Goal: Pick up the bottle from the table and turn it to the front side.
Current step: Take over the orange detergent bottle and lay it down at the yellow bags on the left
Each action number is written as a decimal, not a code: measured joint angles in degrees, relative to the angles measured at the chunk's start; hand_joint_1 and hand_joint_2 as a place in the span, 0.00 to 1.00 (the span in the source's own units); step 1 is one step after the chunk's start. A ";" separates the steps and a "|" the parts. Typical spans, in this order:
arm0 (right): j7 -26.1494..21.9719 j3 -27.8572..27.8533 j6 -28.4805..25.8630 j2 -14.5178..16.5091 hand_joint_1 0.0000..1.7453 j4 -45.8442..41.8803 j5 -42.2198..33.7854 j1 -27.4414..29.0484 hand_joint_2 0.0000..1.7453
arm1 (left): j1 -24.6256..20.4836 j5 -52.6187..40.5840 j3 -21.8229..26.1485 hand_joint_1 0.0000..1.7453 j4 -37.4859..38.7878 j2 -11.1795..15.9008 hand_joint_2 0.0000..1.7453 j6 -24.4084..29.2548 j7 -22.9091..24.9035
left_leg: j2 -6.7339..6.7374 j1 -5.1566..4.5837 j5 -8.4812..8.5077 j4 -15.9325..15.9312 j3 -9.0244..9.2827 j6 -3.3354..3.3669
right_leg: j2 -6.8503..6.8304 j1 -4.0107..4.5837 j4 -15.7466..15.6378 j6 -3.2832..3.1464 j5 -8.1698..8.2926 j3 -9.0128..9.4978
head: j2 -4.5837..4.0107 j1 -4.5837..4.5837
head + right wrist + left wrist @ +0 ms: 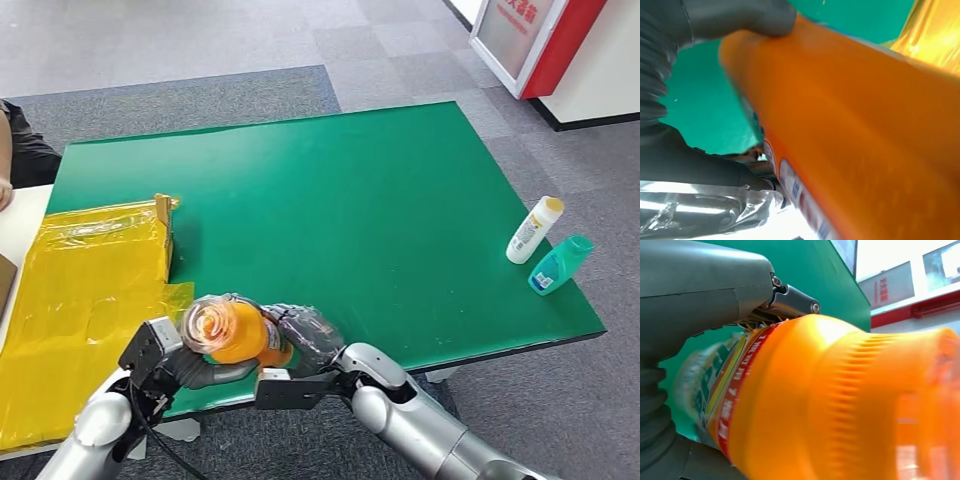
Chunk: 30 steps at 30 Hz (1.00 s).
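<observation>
The orange bottle [240, 333] is held lying sideways above the desk's [362, 200] near edge, gripped by the left hand [177, 362] at one end and apparently also by the right hand [306, 340], fingers curled around it.

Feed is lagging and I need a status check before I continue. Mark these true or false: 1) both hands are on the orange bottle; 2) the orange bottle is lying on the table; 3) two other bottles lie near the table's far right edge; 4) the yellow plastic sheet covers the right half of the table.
1) True: the left hand and right hand both hold the orange bottle.
2) False: it is held in the air at the near edge of the green table.
3) True: a white bottle and a teal bottle lie there.
4) False: the yellow plastic sheet is on the left.
</observation>
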 joint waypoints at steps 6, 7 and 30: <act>0.92 0.13 -1.79 0.02 0.00 -1.18 0.15 1.06 1.00 | 2.31 1.80 2.17 1.00 -3.63 -0.84 1.00 1.61 -0.34 | 0.00 0.00 0.00 0.00 0.00 0.00 | 0.00 0.00 0.00 0.00 0.00 -0.03 | 0.00 0.00; 0.96 -0.16 -2.17 0.02 0.00 -1.52 0.02 1.47 1.00 | 2.71 1.88 2.76 1.00 -4.43 -0.92 1.00 2.08 -0.34 | 0.00 0.00 0.00 0.00 0.00 0.00 | 0.00 0.00 0.00 0.00 0.00 -0.03 | 0.00 0.00; -2.21 -15.06 -3.75 -0.49 0.00 -6.31 -3.98 11.12 1.00 | -28.09 -7.11 4.99 1.00 7.49 17.39 1.00 -10.05 26.49 | 0.05 0.03 0.53 0.00 -0.39 -0.35 | 0.13 0.04 0.19 -0.28 0.47 -0.63 | 0.00 -0.01</act>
